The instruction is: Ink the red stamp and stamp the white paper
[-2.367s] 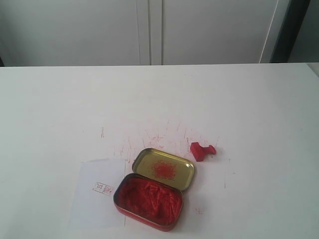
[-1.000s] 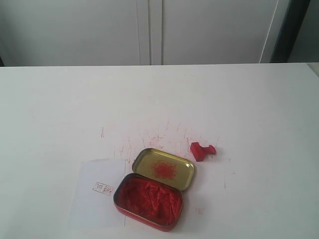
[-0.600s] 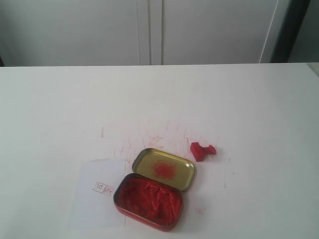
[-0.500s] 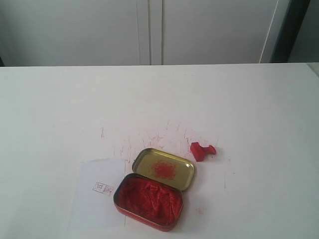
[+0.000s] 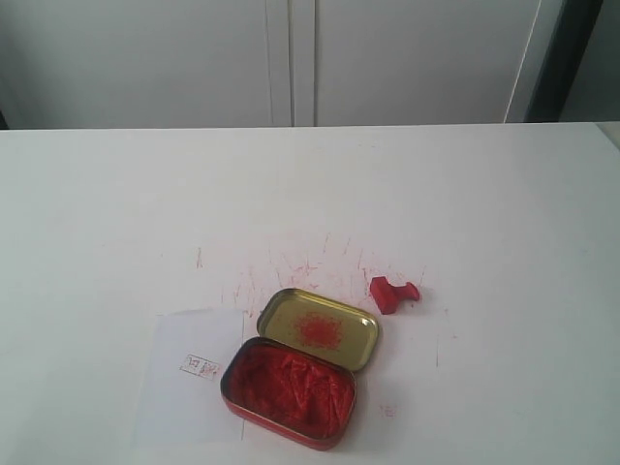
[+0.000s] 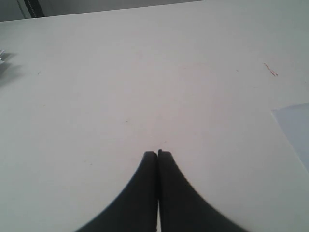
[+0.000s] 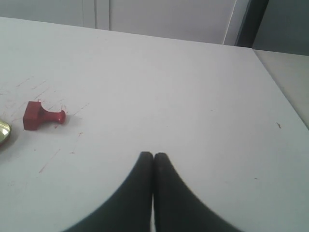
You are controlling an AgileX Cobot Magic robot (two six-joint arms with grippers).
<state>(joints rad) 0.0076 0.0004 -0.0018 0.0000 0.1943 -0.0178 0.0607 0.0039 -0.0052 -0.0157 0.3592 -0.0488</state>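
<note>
Nothing has shifted since the earlier frame. I count one small bright red plastic stamp (image 5: 392, 293) lying on its side near the open rectangular red tin of ink paste (image 5: 281, 418). One gold-coloured metal lid (image 5: 281, 315) touches that tin, and one thin white paper sheet (image 5: 189, 373) lies against it. My left gripper (image 6: 158, 153) and right gripper (image 7: 153, 154) both have their fingers pressed together, empty.

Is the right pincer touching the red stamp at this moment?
Apart. In the right wrist view the right pincer is shut, and bare table lies between it and the red stamp.
</note>
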